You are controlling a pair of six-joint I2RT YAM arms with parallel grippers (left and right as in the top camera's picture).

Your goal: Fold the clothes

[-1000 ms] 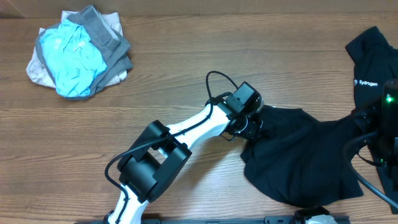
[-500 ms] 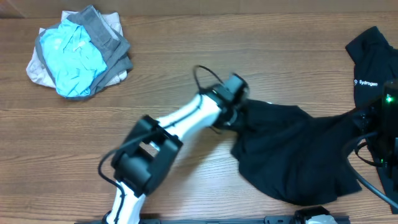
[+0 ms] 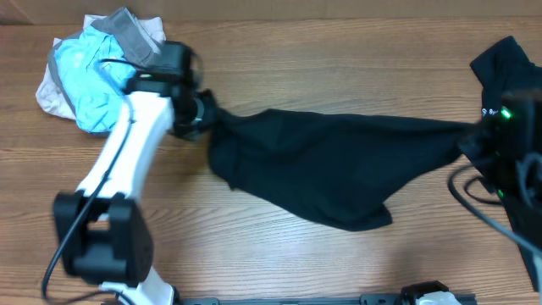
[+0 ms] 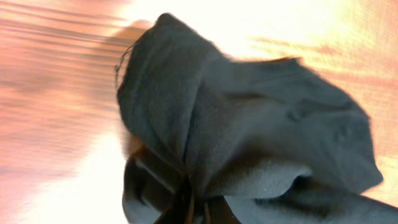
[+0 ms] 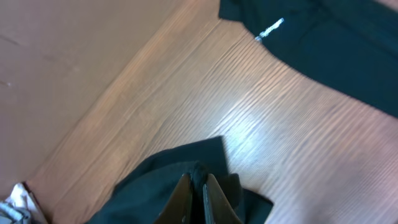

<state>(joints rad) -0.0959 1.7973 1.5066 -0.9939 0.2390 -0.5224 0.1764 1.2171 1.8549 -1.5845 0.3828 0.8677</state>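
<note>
The black garment [image 3: 322, 169] hung stretched above the table [image 3: 339, 51], the left gripper [image 3: 200, 120] clenched on one end and the right gripper [image 5: 199, 182] on the other. It looked soft, light and limp, best held by its edges. A blue-grey clothes pile [image 3: 102, 72] crowded the left gripper, and a lettered black shirt [image 3: 508, 68] lay near the right.

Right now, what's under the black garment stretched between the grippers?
Only wooden table shows around the black garment; nothing else pokes out. The surface directly beneath is covered by cloth, so unseen. Left gripper and right gripper pinch its ends.
</note>
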